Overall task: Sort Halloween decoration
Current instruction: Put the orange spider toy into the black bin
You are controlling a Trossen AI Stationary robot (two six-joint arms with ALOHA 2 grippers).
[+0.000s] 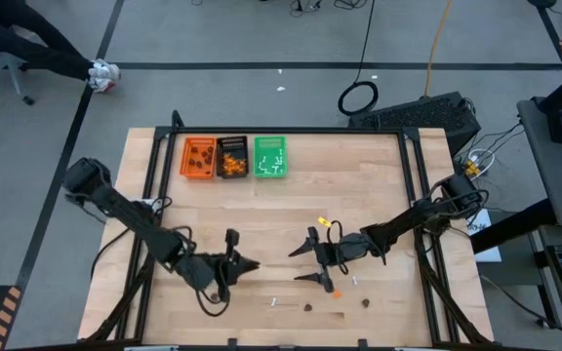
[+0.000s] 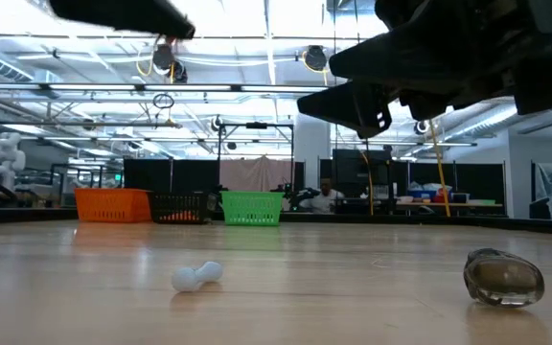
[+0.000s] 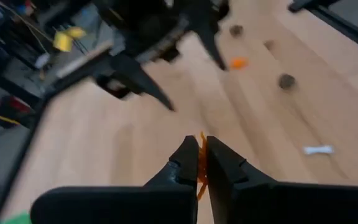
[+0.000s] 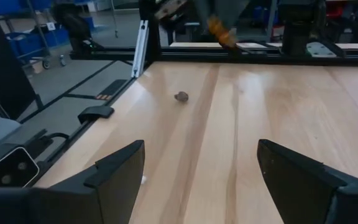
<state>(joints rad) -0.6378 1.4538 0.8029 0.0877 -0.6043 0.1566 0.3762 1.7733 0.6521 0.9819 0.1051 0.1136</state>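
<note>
On the wooden surface (image 1: 261, 210), two dark arms work among tiny Halloween bits.

At the near edge lie a thin white stick (image 1: 274, 301), a dark brown blob (image 1: 307, 306), an orange blob (image 1: 339, 292) and another brown blob (image 1: 366, 302). Just behind the stick, the left gripper (image 1: 249, 264) has its fingers (image 3: 182, 165) pinched tight on a small orange piece (image 3: 201, 165), well above the wood. Beside it, the right gripper (image 1: 301, 263) hangs near the orange blob with its fingers (image 4: 120, 168) spread wide and nothing between them. At the far side, three small trays stand in a row, touching: an orange tray (image 1: 199, 158) with brown blobs, a black tray (image 1: 232, 157) with orange blobs, and a green tray (image 1: 270, 158) with white sticks.
</note>
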